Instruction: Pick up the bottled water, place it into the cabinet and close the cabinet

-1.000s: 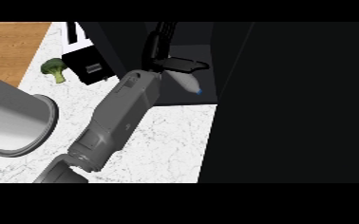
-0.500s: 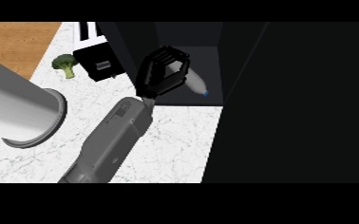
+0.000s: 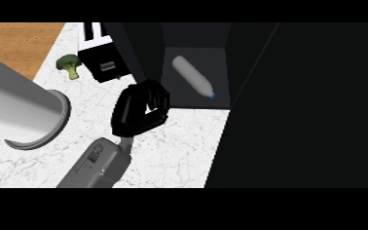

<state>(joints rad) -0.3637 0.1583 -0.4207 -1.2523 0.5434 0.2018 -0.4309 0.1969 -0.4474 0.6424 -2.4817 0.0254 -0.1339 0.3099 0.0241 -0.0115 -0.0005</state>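
- The cabinet is a dark hollow up and to the right of the fingers; its open door fills the view's whole right side as a black slab, well right of the fingers.
- The desk is white and speckled, and it lies under and around the fingers; a strip of wooden top shows far up and to the left of them.
- A big grey cylinder stands well left of the fingers, cut by the view's left edge.
- The hand's grey forearm comes in from the lower edge, below and left of the fingers; which arm it is cannot be told.
- The black hand is above the desk at the cabinet's lower left corner, its fingers curled inward and holding nothing.
- A black toaster sits up and left of the fingers, near them.
- The bottled water lies on its side inside the cabinet, just up and right of the fingers and apart from them, blue cap toward the door.
- A broccoli floret rests left of the toaster, up and left of the fingers.
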